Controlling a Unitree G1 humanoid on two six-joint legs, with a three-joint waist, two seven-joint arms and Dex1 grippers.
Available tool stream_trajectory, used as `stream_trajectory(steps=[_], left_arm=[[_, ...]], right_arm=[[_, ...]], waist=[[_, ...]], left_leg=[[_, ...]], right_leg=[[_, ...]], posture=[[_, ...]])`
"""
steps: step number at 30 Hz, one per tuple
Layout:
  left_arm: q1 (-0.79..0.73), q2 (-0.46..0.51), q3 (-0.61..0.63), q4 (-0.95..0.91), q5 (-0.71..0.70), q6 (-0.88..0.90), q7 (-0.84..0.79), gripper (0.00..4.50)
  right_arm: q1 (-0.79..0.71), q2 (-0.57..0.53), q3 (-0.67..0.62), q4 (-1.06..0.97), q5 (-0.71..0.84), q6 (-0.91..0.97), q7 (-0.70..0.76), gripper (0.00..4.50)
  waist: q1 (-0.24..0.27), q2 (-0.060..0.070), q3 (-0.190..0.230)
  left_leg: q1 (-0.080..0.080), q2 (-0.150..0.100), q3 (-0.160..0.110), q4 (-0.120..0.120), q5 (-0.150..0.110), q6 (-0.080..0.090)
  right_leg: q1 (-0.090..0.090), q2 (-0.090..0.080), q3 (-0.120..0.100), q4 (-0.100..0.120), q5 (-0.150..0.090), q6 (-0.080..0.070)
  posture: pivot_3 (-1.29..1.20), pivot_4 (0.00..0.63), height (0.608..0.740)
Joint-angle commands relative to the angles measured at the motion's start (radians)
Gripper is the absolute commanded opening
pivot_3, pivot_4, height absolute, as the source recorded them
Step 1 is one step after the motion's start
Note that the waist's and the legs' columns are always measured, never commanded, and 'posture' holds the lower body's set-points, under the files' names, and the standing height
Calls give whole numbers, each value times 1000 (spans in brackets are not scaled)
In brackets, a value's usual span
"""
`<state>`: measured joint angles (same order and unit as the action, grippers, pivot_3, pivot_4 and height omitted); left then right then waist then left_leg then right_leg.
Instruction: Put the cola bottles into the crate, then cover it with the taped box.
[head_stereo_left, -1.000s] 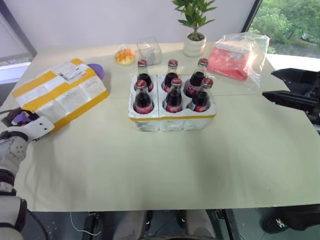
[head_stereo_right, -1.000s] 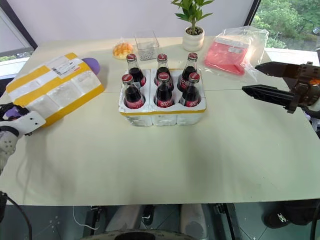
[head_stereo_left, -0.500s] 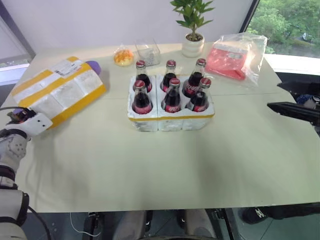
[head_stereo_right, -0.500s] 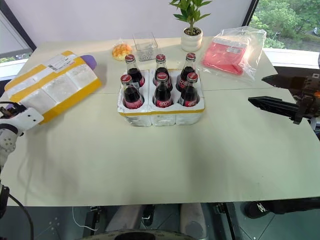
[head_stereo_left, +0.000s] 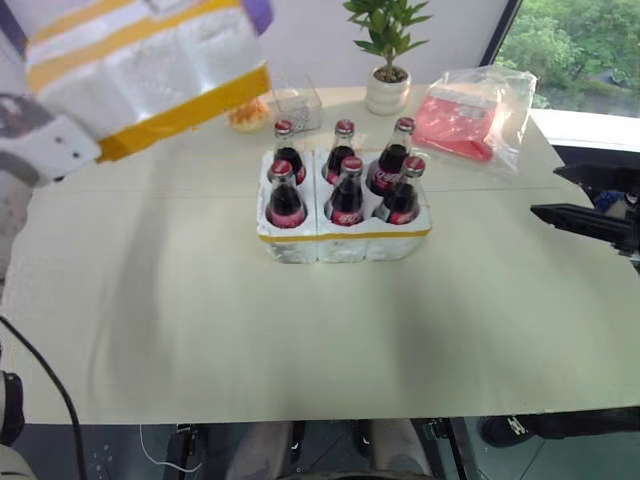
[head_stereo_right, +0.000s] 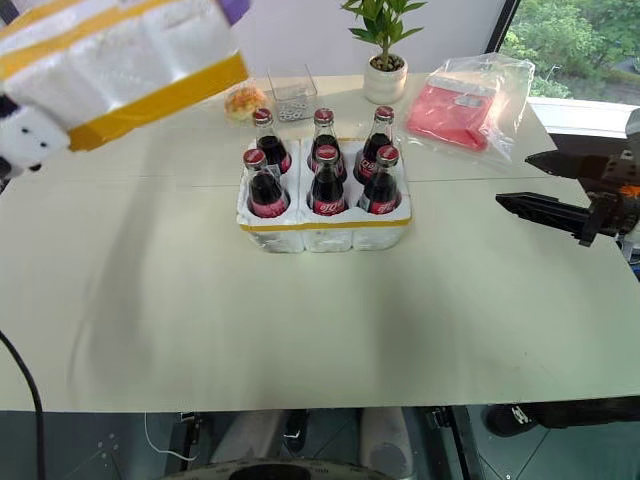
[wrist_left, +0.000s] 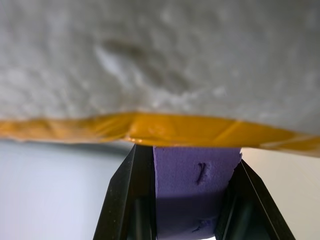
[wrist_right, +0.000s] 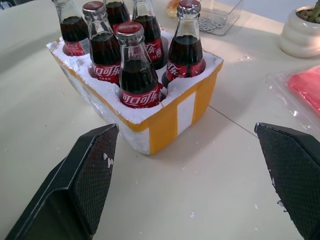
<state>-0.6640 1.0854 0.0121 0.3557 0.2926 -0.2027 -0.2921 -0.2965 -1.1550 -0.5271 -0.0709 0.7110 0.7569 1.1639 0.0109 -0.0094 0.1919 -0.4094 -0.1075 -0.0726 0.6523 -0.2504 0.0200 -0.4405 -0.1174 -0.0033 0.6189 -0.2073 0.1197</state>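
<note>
Above the tabletop's (head_stereo_left: 300, 330) left side, the left gripper (wrist_left: 192, 200), clamped on its purple handle (wrist_left: 197, 175), has lifted the taped box (head_stereo_left: 140, 70) clear, ready to cover the crate (head_stereo_left: 345, 235) holding six cola bottles (head_stereo_left: 345, 190), while the right gripper (head_stereo_right: 560, 190) waits wide open.

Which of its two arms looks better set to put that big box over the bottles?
The left. Its gripper is already shut on a purple handle under the taped box, holding it up in the air to the left of the crate. The right gripper hangs open and empty beside the table's right edge.
</note>
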Motion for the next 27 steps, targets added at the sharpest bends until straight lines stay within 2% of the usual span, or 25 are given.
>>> stream_trajectory(steps=[1, 5, 11, 15, 18, 21, 25, 26, 27], left_arm=[[-63, -9, 14, -248, -40, 143, -137, 1125], [-138, -40, -68, -443, -13, 280, -315, 1125], [-205, -79, -173, -584, 51, 399, -494, 1125], [-187, -86, -208, -609, 102, 376, -526, 1125], [-156, -68, -240, -588, 200, 301, -490, 1125], [-142, -104, -253, -589, 231, 278, -480, 1125], [-108, -139, -260, -582, 294, 270, -456, 2397], [-85, -139, -256, -588, 298, 267, -459, 3030], [-69, -140, -253, -592, 301, 264, -462, 3448]], right_arm=[[-32, 11, 6, 7, 1, -24, -16, 4500], [-54, 35, 34, 19, 2, -34, -33, 4500], [-47, 74, 29, 37, 2, -60, -42, 4500], [-25, 94, 7, 39, 8, -69, -50, 4500], [-4, 104, -15, 49, 9, -83, -45, 4500], [2, 115, -27, 48, 16, -87, -57, 4500], [16, 129, -32, 7, 25, -76, -87, 4500], [17, 131, -34, -9, 32, -67, -96, 4500], [19, 132, -35, -20, 37, -61, -104, 4500]], waist=[[0, 0, 0], [-1, 0, 0], [-1, 0, 0], [-2, 0, 0], [0, 0, 0], [1, 0, 0], [1, 0, 0], [-1, 0, 0], [-2, 0, 0]], left_leg=[[0, 0, 0, 0, 0, 0], [0, 0, 1, 1, 0, 0], [0, 0, 1, 2, 0, 1], [1, 1, 1, 2, 0, 1], [1, 1, 1, 2, 0, 1], [1, 1, 1, 2, 0, 1], [1, 1, 1, 3, 0, 1], [1, 1, 1, 3, 0, 1], [1, 1, 1, 3, 0, 1]], right_leg=[[0, 0, 0, 0, 0, 0], [0, 2, 0, 0, 0, 0], [2, 4, 0, 0, 0, 0], [2, 5, 0, 0, 0, 0], [2, 5, 0, 0, 0, 0], [2, 5, 0, 0, 0, 0], [3, 5, 0, 0, 0, 0], [3, 5, 0, 0, 0, 0], [3, 5, 0, 0, 0, 0]], posture=[[0, 150, 740], [0, 150, 740], [0, 150, 740], [0, 150, 740], [0, 150, 740], [0, 150, 740], [0, 150, 740], [0, 150, 740], [0, 150, 740]])
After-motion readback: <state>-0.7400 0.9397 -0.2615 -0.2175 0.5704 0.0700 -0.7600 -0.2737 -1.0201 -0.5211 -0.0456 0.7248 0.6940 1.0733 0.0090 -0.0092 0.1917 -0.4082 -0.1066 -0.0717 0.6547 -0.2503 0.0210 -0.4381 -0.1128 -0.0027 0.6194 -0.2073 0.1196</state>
